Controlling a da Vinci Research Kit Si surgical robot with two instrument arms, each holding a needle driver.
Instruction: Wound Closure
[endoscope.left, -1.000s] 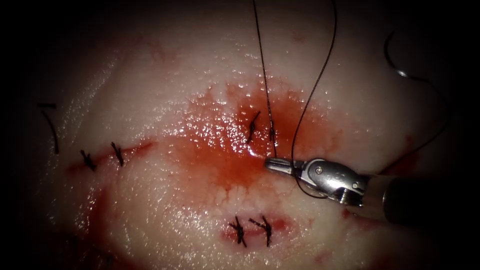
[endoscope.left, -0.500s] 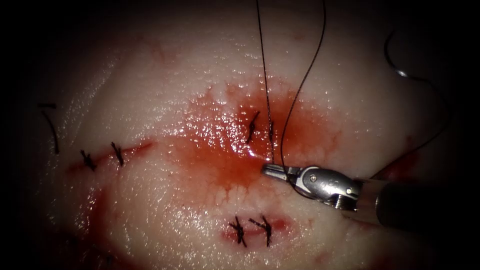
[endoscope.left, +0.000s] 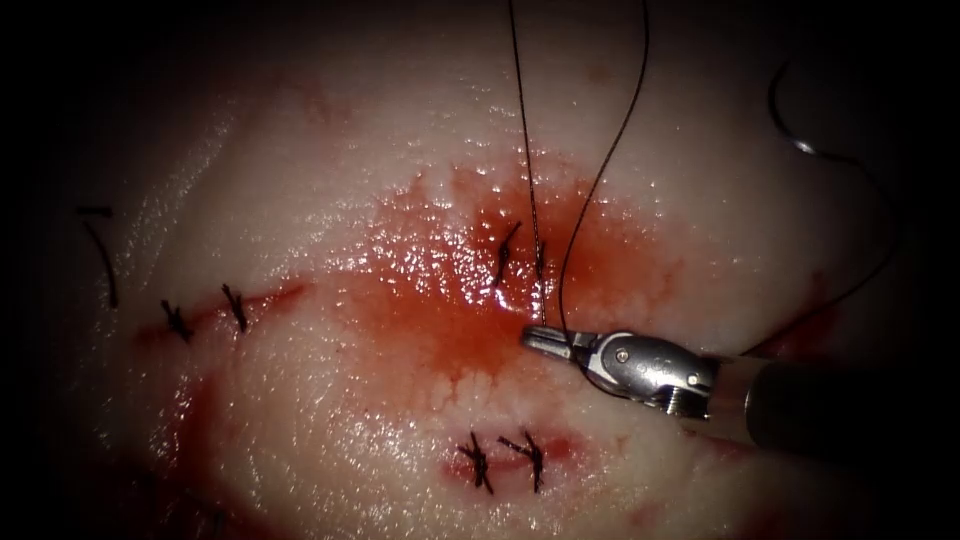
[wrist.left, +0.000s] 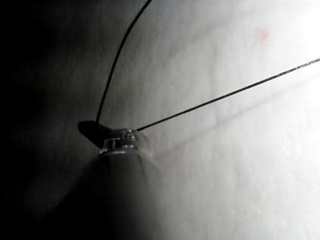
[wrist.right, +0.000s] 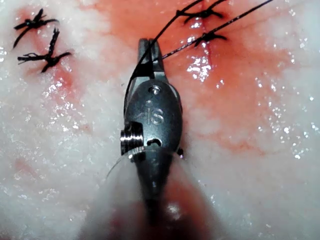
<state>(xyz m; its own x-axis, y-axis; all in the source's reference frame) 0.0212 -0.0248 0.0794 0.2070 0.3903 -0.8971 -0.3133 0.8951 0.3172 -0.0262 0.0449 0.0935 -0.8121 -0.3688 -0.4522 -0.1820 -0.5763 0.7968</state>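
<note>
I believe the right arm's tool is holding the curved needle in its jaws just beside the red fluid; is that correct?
Not quite: the right arm's tool holds the thread, not the needle, as the right wrist view shows. The curved needle lies free on the tissue at the far right of the endoscope view. The tool does sit beside the red fluid.

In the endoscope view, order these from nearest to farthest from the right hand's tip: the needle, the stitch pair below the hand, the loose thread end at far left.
From the right hand:
1. Stitch pair, just below and slightly left.
2. Needle, lying free on the tissue at upper right.
3. Loose thread end, far left.
</note>
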